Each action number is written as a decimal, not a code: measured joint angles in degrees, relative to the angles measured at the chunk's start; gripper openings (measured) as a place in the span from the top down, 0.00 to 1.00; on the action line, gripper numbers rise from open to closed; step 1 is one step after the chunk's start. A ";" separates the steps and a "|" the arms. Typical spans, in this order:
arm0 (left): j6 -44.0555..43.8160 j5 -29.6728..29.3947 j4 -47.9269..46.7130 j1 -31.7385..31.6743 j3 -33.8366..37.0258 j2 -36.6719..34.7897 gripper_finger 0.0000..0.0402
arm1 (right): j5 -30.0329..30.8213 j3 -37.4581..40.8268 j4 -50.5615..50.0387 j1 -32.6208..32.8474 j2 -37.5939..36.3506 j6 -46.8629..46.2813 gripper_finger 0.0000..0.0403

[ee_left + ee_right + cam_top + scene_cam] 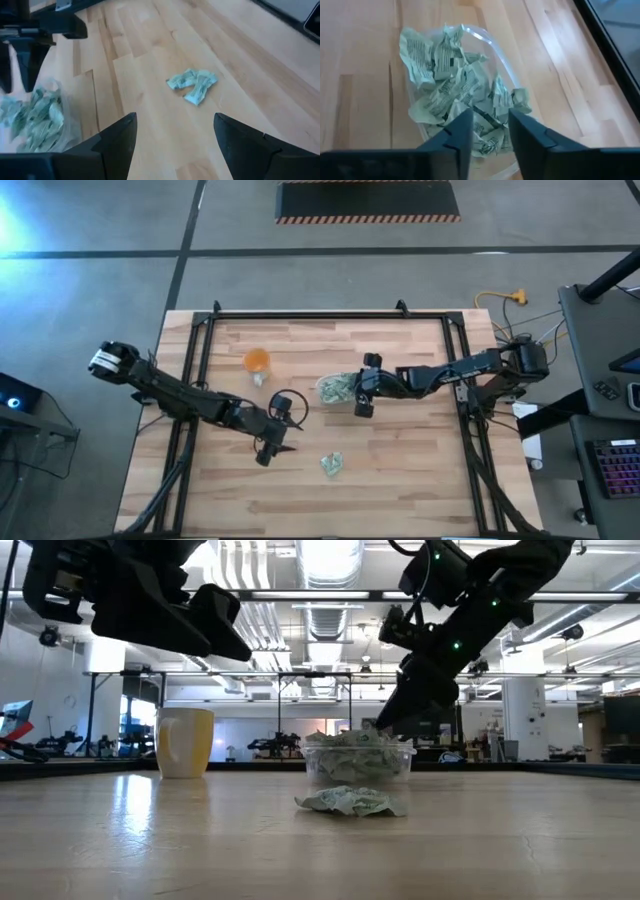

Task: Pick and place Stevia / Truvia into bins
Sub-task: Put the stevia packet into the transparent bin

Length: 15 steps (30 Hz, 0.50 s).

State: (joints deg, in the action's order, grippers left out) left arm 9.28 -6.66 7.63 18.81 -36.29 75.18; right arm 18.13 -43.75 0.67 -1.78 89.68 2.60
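A small clear tub, the bin (335, 388) (490, 42), stands mid-table, heaped with crumpled green-and-white Stevia packets (450, 80). My right gripper (363, 388) (491, 117) hovers over the bin's right end, slanting down, fingers open with the pile showing in the gap. A small clump of loose packets (331, 464) (192, 84) lies flat on the wood nearer the front edge. My left gripper (272, 448) (175, 130) hangs open above the table to the left of that clump, pointing toward it.
An orange cup (257, 362) (186, 742) stands upright left of the bin, toward the far edge. A black frame rail (330, 315) runs around the tabletop. Bare wood lies along the near edge and at the right.
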 joint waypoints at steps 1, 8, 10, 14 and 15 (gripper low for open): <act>0.04 0.26 1.16 0.00 0.00 0.58 0.39 | 0.00 0.00 -0.25 0.02 -0.45 -0.06 0.70; 4.13 7.79 16.92 0.72 -0.27 12.95 0.39 | -11.49 0.09 -4.11 2.61 -6.74 -0.73 0.58; 4.76 8.55 20.23 0.92 -1.44 17.23 0.39 | -13.54 0.31 -4.17 4.56 -8.23 -0.73 0.58; 4.93 8.57 22.81 0.85 -4.47 24.48 0.39 | -13.68 0.69 -3.61 9.38 -9.09 0.87 0.59; 4.96 8.58 23.06 0.84 -5.20 26.01 0.39 | -13.70 0.70 -3.37 10.54 -9.06 1.28 0.59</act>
State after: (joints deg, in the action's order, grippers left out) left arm 14.24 1.93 30.68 19.65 -41.49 101.19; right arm 4.43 -43.05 -2.70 8.76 80.62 3.88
